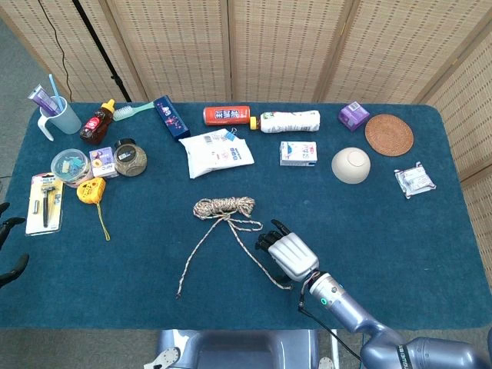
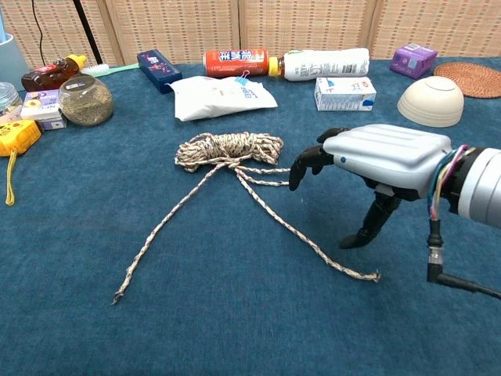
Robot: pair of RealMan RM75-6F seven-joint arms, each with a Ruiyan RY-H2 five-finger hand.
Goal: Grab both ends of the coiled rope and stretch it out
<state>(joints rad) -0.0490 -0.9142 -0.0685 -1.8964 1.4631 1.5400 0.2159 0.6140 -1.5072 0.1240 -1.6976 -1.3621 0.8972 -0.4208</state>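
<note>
The speckled rope lies mid-table, its coil (image 1: 224,206) (image 2: 227,149) toward the back and two loose strands running forward. The left end (image 1: 179,294) (image 2: 117,298) and the right end (image 1: 290,287) (image 2: 377,276) both rest on the blue cloth. My right hand (image 1: 288,254) (image 2: 376,160) hovers over the right strand, a little short of its end, with fingers spread and thumb pointing down, holding nothing. Of my left hand (image 1: 14,267) only dark fingertips show at the table's far left edge, apart and empty, well away from the rope.
Along the back stand a white pouch (image 1: 217,151), two lying bottles (image 1: 261,118), a small carton (image 1: 297,153), a bowl (image 1: 350,164) and a woven coaster (image 1: 388,134). A yellow tape measure (image 1: 90,190), jars and a razor pack (image 1: 44,202) crowd the left side.
</note>
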